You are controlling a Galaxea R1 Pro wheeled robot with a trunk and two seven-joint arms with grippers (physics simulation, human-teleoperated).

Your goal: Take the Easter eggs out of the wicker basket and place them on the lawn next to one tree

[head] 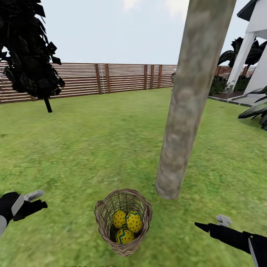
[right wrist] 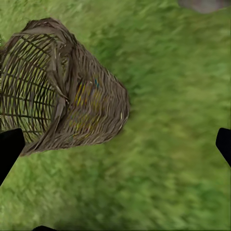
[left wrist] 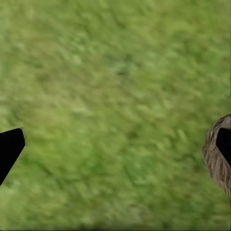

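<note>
While unpicked: three Easter eggs (head: 127, 224) in wicker basket (head: 102, 213), beside tree (head: 185, 122).
Left gripper (head: 39, 199) and right gripper (head: 211, 223) flank basket, roughly equidistant; fingers spread, empty.

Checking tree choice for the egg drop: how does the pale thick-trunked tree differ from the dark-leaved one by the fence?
The pale tree has a thick, mottled grey-beige trunk; the dark tree has a thin black stem. The pale tree stands just behind the wicker basket, which holds all three eggs; the dark tree stands far off near the fence. The pale tree's crown is out of frame; the dark tree's foliage shows. Both are rooted in the lawn.
</note>
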